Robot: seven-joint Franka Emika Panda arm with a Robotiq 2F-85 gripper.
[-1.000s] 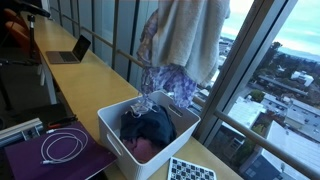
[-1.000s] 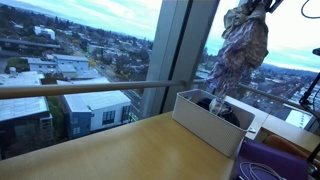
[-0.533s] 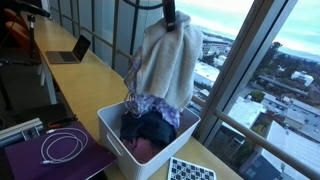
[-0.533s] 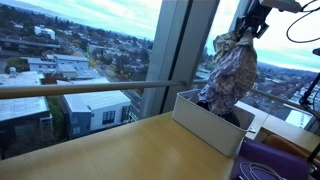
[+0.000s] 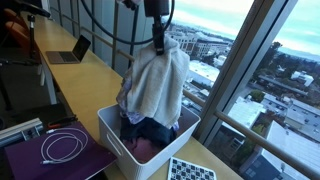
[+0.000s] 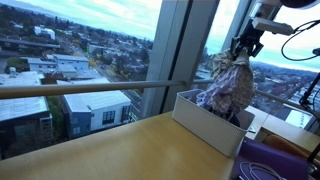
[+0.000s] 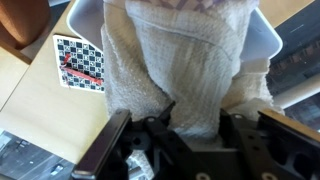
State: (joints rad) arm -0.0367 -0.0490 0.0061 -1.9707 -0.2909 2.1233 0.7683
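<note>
1. Gripper (image 5: 158,42) state: fingers pinched on the top fold of a cream towel (image 5: 155,85). In the wrist view the fabric (image 7: 170,70) bunches between the two fingers.
2. Towel position: hangs straight down from the gripper over a white plastic bin (image 5: 112,135). Its lower end is inside the rim and meets the dark garments (image 5: 150,130) in the bin. A floral-patterned cloth (image 6: 228,85) hangs with it on the laptop side.
3. Bin edges: in an exterior view the towel hangs between the side walls. In the wrist view the rim (image 7: 264,40) shows beyond the towel on both sides.
4. Window side: the glass wall (image 5: 235,60) runs just beside the bin, so room is tight there.
5. Counter side: a checkered marker card (image 5: 190,170) lies just beside one bin corner. A purple mat (image 5: 30,160) with a coiled white cable (image 5: 62,147) lies near the bin.
6. Far end: a laptop (image 5: 70,50) sits well apart along the wooden counter (image 5: 90,75).
</note>
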